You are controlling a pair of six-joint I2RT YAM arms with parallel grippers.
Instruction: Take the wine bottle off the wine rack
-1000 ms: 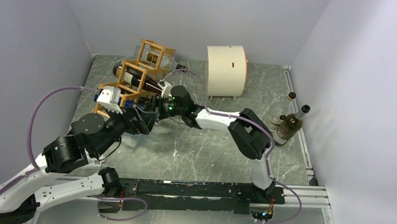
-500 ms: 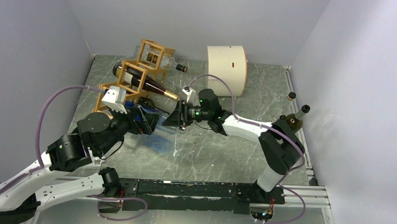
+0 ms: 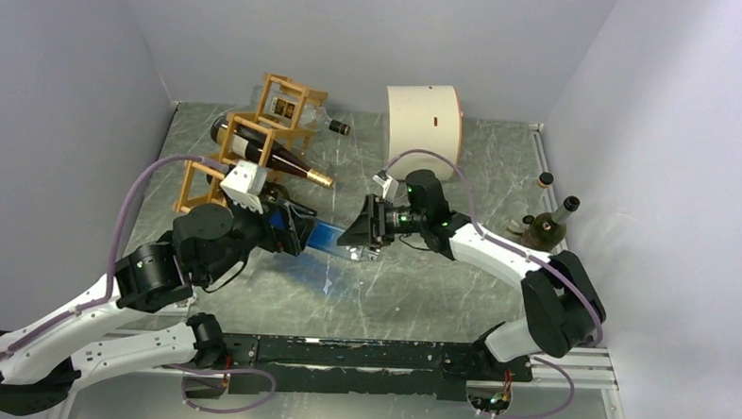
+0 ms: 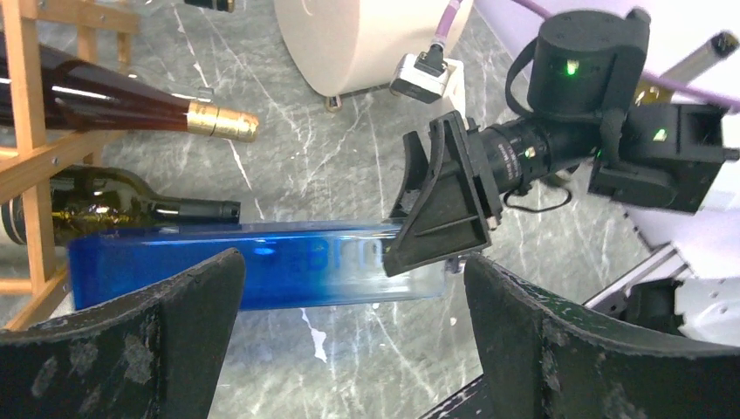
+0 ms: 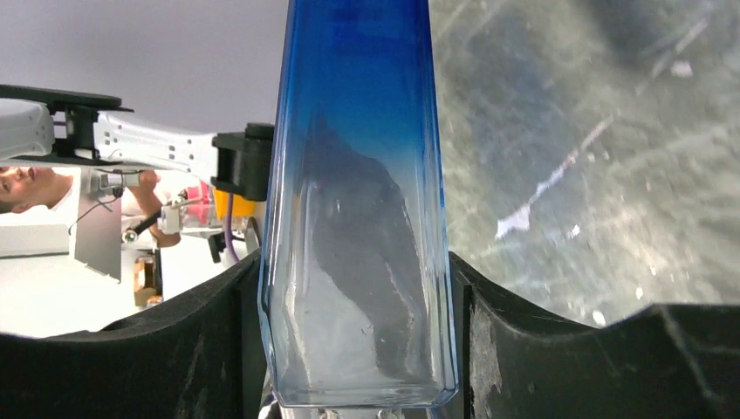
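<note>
One end only is gripped: the right gripper [image 5: 353, 297] pinches the clear end of the square blue-to-clear glass wine bottle [image 3: 328, 236], keeping it roughly level above the grey-green marbled tabletop [image 3: 392, 286], clear of the orange-brown wooden stick wine rack [image 4: 33, 157]. The left gripper [image 3: 298, 233] stands spread wide near the blue end, probably leaving the carry to the right arm.

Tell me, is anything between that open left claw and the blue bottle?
Nothing visible is. The left gripper is open and the blue bottle lies just beyond its spread fingers, with no other thing between. The right gripper is shut on the bottle's clear end.
</note>
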